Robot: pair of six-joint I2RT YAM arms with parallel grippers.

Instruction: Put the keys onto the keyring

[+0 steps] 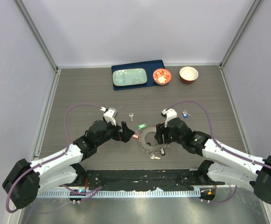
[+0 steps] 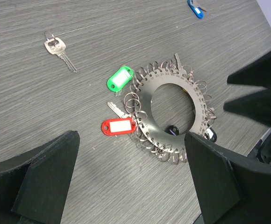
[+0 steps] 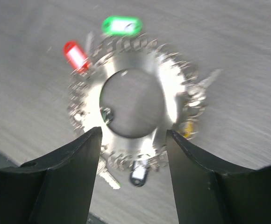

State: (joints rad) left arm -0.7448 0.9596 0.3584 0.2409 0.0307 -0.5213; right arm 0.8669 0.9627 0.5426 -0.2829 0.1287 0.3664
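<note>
Left pincer (image 1: 125, 132): spread wide and empty. On my wrist feed its black fingers (image 2: 46, 177) frame the ring's left side.
Right pincer (image 3: 133, 134): also spread, gripping nothing. I see it poised over the ring's right rim, with the wide hole showing between its fingers. That feed is blurred.
Keyring (image 1: 146, 144): a large flat dark-grey metal ring with a toothed rim. It lies flat on the dark wood-grain worktop (image 1: 79, 93), closer to the near edge than the far one and roughly midway between the left and right edges, between my two pincers.
Keys on the ring: small split rings line the rim. A green plastic tag (image 2: 120, 78) sits at its far-left side, a red plastic tag (image 2: 119, 126) at its left and a black tag (image 3: 139, 171) at its near side. I make out something yellow (image 3: 188, 128) on the right, but blur hides what it is.
Loose silver key (image 1: 131, 115): plain metal, lying alone beyond the ring toward the left, well apart from it.
Loose blue key (image 1: 185, 113): blue-headed, lying beyond the right pincer toward the right edge, well apart from the ring.
Far edge: a navy rectangular tray (image 1: 154, 64) sits at the middle, carrying a pale green rectangular plate (image 1: 119, 77). A round red-and-white patterned bowl (image 1: 162, 83) is at the tray's right end; I cannot tell whether it is on the tray or beside it. A round bowl, red outside and white inside (image 1: 188, 80), stands to its right, apart from the tray.
</note>
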